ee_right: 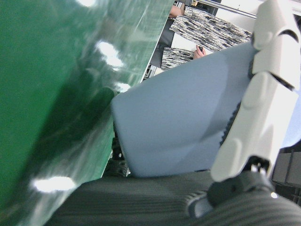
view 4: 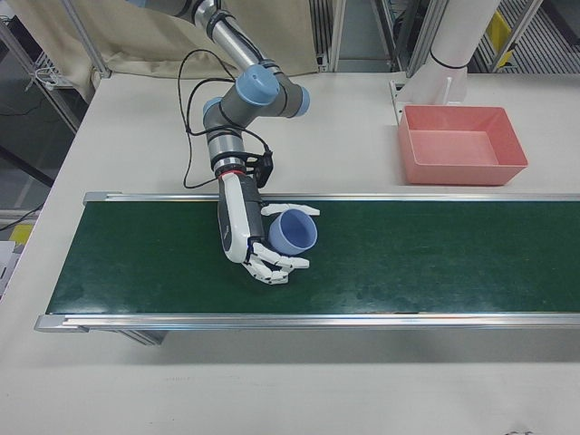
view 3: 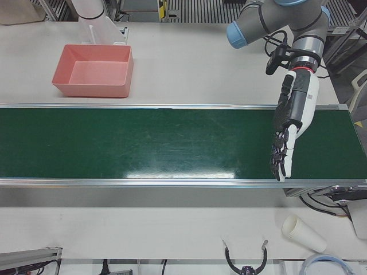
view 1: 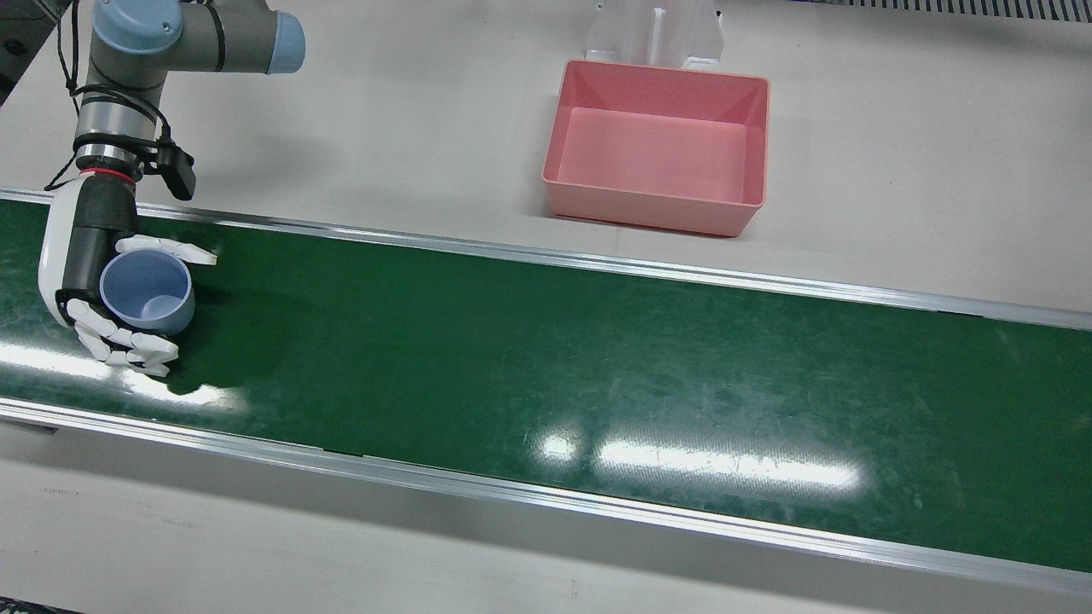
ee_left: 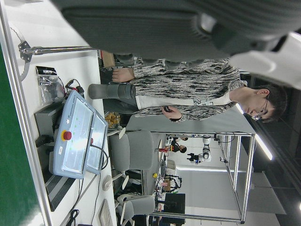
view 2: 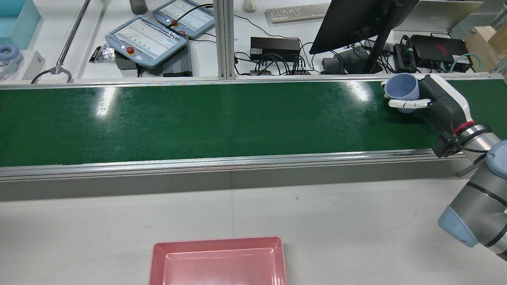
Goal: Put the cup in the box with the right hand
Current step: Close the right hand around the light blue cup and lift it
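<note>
A light blue cup is upright in my right hand at the left end of the green belt in the front view. The fingers and thumb wrap its sides. The same grasp shows in the rear view, cup and hand, and in the right-front view, cup and hand. The right hand view shows the cup's wall close up. The empty pink box stands on the white table beyond the belt. My left hand hangs open and empty over the belt's other end.
The green conveyor belt has metal rails along both edges. A white pedestal stands right behind the box. Teach pendants, a monitor and cables lie past the belt's far side. A stack of paper cups lies on the operators' side.
</note>
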Robot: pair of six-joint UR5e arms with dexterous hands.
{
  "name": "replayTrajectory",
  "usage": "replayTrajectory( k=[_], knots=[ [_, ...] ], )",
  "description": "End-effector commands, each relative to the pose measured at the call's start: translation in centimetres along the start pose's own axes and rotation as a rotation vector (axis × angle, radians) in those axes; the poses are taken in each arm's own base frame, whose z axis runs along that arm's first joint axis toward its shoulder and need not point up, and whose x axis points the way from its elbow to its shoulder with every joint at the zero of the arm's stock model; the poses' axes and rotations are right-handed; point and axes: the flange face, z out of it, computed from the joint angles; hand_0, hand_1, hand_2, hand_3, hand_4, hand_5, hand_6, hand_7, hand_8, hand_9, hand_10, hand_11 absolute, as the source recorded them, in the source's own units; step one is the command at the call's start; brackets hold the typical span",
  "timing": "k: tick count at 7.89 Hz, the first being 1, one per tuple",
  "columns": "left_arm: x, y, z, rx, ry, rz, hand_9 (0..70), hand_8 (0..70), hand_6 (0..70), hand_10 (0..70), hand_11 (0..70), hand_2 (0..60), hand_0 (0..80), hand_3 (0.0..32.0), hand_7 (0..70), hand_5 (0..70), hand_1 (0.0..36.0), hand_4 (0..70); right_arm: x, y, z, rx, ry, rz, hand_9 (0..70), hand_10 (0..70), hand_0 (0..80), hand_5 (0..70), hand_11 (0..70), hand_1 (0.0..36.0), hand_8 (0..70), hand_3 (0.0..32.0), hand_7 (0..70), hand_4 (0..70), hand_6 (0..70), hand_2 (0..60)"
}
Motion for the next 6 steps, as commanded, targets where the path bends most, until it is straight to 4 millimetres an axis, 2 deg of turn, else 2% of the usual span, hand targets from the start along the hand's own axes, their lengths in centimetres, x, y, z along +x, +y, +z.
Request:
replayTrajectory(
  k=[1,3,4,5,6],
  knots=[
    [0.0,0.0,0.0,0.000,0.000,0.001,0.0,0.0,0.0,0.0,0.0,0.0,0.0,0.0,0.0,0.0,0.0,0.0,-1.3,2.3,-0.2,-0.039,-0.024,0.005,70.0,49.9,49.3,15.8,70.0,24.2,62.5,0.0,70.0,21.0,37.1,55.4],
    [0.0,0.0,0.0,0.000,0.000,0.001,0.0,0.0,0.0,0.0,0.0,0.0,0.0,0.0,0.0,0.0,0.0,0.0,-2.7,7.4,-0.4,-0.136,-0.053,-0.018,70.0,47.6,48.2,14.6,67.9,19.6,59.8,0.0,70.0,17.0,34.3,39.7],
    [0.0,0.0,0.0,0.000,0.000,0.001,0.0,0.0,0.0,0.0,0.0,0.0,0.0,0.0,0.0,0.0,0.0,0.0,-2.7,10.2,-0.9,-0.189,-0.055,-0.016,70.0,47.1,48.2,14.3,67.1,18.7,59.4,0.0,70.0,18.9,34.0,37.3],
    [0.0,0.0,0.0,0.000,0.000,0.001,0.0,0.0,0.0,0.0,0.0,0.0,0.0,0.0,0.0,0.0,0.0,0.0,-2.2,14.5,-2.0,-0.248,-0.040,-0.032,70.0,46.8,48.3,14.0,66.5,18.0,59.1,0.0,70.0,20.2,33.8,35.0],
    [0.0,0.0,0.0,0.000,0.000,-0.001,0.0,0.0,0.0,0.0,0.0,0.0,0.0,0.0,0.0,0.0,0.0,0.0,-0.2,18.4,-3.0,-0.277,0.000,-0.031,70.0,46.6,48.7,14.0,66.3,18.3,59.1,0.0,70.0,21.7,33.8,34.7]
  ],
)
